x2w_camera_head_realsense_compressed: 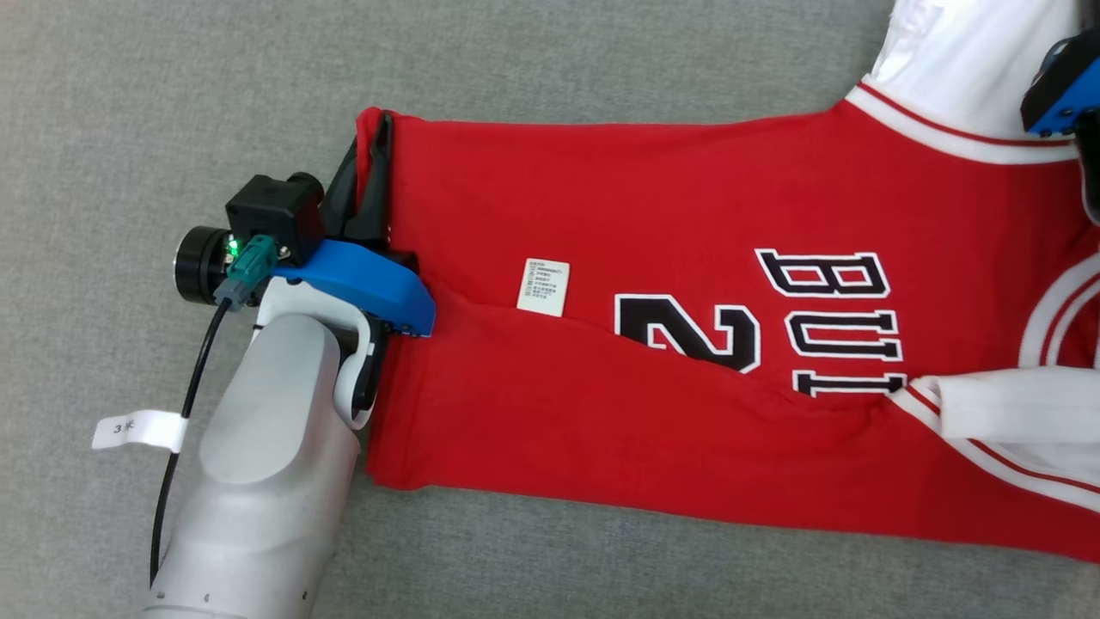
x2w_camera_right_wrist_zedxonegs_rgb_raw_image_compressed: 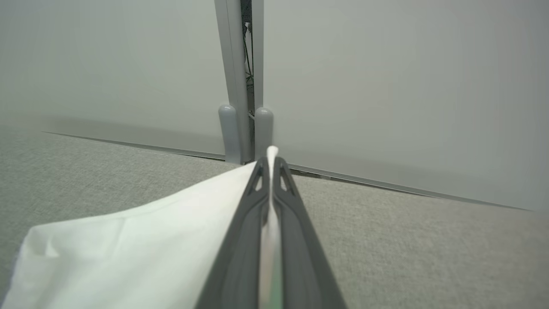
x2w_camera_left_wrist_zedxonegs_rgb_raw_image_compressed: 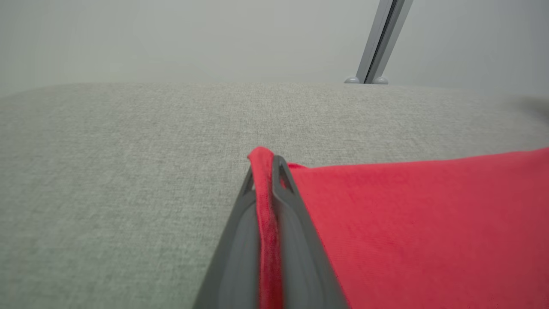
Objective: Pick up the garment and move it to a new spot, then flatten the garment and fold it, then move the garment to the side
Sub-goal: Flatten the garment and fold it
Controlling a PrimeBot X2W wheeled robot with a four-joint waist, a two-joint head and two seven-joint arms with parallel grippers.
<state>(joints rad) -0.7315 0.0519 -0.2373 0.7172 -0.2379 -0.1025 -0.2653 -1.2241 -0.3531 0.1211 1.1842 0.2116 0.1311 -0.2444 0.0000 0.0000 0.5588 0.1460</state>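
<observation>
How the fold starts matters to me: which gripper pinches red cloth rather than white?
The left gripper: its jaws are shut on the hem corner of the red jersey with white sleeves; the right gripper clamps white cloth.

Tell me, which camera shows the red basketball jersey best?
The head view: the jersey lies spread on the gray surface, with its number, letters and white care label. The left wrist view gives its red hem pinched in the left claw. The right wrist view gives a white sleeve pinched in the right claw.
</observation>
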